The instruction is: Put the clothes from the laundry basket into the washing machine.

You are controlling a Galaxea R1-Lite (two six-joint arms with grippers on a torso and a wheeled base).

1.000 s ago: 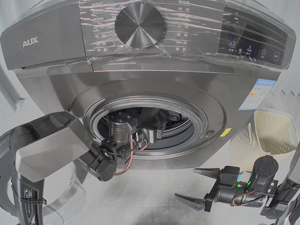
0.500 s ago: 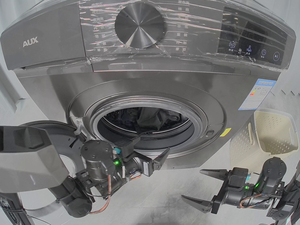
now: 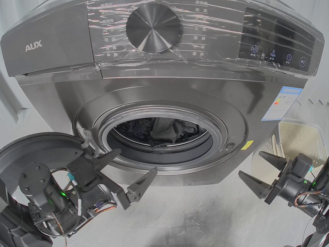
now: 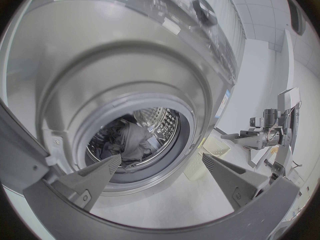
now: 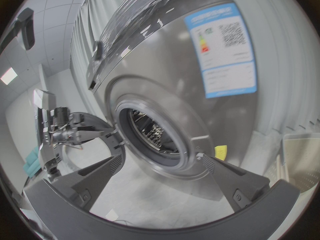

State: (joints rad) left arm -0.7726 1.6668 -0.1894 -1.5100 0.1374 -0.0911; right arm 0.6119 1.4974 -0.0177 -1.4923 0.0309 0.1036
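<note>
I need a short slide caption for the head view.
Left hand and right hand, both open, before the washing machine holding dark clothes.

My right pincer (image 3: 249,162) and its wrist cover the near side of the laundry basket (image 3: 305,141), and the head view's right edge cuts off its far side, so I cannot tell what lies at its bottom. The clothes (image 3: 164,131) in the drum are one dark heap, the lower part hanging over the drum's front rim; I cannot count the pieces. My left pincer (image 3: 137,159) and wrist hide the lower part of the open door (image 3: 34,148), which the left edge also cuts. In the right wrist view the washing machine (image 5: 160,94) is smeared and its label (image 5: 226,47) is unreadable.
</note>
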